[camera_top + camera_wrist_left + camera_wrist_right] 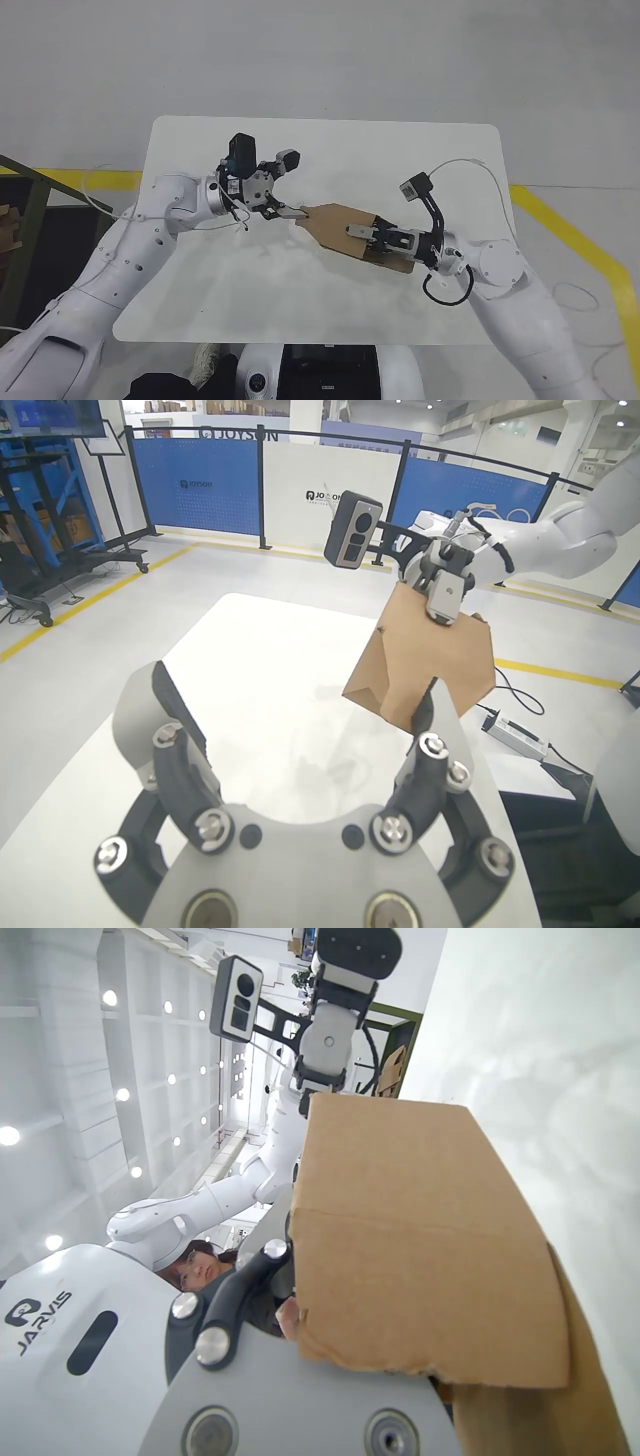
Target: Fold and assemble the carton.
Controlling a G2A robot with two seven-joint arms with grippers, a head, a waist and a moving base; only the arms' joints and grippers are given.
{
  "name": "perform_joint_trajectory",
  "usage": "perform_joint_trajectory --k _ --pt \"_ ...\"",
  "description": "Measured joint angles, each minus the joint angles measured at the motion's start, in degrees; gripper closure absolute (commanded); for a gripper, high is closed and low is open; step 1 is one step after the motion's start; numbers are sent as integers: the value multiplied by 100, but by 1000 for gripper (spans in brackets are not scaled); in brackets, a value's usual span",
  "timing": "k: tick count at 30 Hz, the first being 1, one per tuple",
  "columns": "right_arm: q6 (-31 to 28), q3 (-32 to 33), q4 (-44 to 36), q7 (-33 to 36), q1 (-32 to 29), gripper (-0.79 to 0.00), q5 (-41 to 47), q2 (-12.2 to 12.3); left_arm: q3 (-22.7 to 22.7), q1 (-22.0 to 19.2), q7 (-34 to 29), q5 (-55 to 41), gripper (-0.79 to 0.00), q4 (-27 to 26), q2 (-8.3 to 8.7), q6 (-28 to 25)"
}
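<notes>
The brown cardboard carton [340, 222] is held up in the air over the middle of the white table [400, 150]. It is partly opened out, with one fold line across it and a rough, torn edge at one end [390, 1368]. The other end narrows to a point. The right gripper [372, 233] is squeezed tight on the wide end of the carton. The left gripper [297, 675] is spread wide and holds nothing. One of its fingers [440, 710] is right at the carton's pointed end, and seems to touch it.
</notes>
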Motion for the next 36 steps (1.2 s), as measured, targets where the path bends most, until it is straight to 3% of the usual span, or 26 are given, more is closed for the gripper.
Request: perform_joint_trajectory --k 36 --pt "-38 -95 -82 357 52 0 564 -15 553 -198 42 -157 -785 -41 -191 -2"
